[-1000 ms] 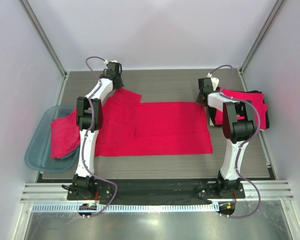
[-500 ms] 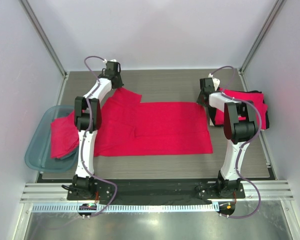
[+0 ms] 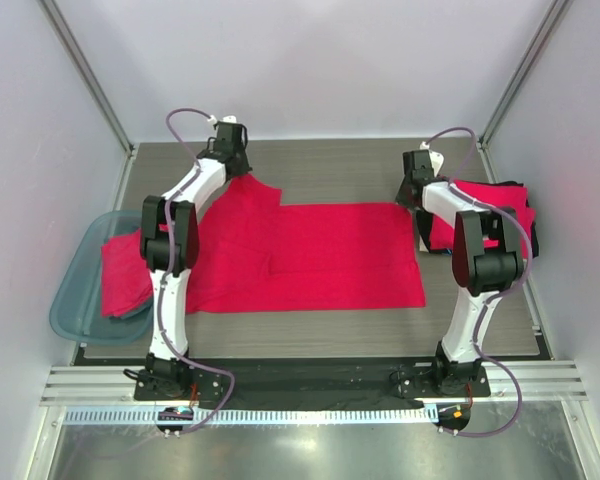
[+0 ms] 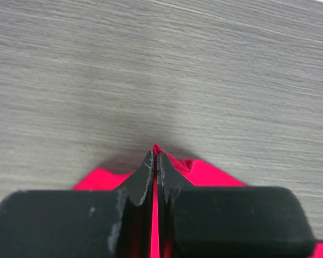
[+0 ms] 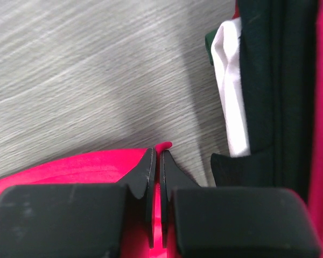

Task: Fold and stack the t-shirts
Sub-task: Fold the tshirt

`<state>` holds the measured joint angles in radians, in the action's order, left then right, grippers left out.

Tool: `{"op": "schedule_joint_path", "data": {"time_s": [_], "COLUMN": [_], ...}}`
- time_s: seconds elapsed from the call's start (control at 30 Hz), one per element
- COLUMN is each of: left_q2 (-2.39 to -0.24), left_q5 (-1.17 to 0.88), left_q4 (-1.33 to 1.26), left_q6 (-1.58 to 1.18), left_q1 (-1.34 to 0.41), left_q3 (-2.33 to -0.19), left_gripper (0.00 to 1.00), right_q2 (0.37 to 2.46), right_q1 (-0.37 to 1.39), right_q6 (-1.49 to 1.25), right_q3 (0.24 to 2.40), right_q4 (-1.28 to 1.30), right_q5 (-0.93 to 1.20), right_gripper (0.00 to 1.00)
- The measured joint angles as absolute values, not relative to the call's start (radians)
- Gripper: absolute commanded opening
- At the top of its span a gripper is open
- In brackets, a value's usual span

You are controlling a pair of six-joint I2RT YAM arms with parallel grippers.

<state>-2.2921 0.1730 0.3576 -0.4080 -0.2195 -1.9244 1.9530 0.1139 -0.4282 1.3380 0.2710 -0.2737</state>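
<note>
Red t-shirt (image 3: pixel 310 255) lies spread flat mid-table on the grey wood-grain table (image 3: pixel 340 170), with pale walls all round. Left gripper (image 4: pixel 155 155) is pinched on its 11 o'clock corner, and right gripper (image 5: pixel 156 153) is pinched on the 1 o'clock corner. Folded stack (image 3: pixel 505 205) sits at 3 o'clock, beside the right arm. Blue bin (image 3: pixel 68 300) holding red cloth (image 3: pixel 125 275) sits at 9 o'clock.

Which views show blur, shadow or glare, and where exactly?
Left wrist view: table grain sharp, soft shadow ahead of the left gripper. Right wrist view: grain looks smeared, broad shadow beside the folded stack. Top view: even light, mild glare on the metal sheet.
</note>
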Motion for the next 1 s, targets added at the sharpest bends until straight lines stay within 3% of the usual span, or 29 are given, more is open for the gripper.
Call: {"op": "schedule_joint_path", "data": {"time_s": [0.37,1.0], "left_q2": [-2.109,-1.678], "left_q5": [0.319,0.470], "left_q4": [0.329,0.308], "left_q6": [-0.408,-0.404], "left_q1": [-0.309,-0.433], "left_q3": [-1.729,-1.327], "left_gripper": [0.00,0.00], "right_q2": [1.854,1.581], "right_q1": [0.114,0.116], "right_q6": [-0.424,-0.426], "right_q3": [1.316,1.087], "right_q4": [0.308,0.337], "right_q5": [-0.263,-0.192], "right_gripper": [0.01,0.01]}}
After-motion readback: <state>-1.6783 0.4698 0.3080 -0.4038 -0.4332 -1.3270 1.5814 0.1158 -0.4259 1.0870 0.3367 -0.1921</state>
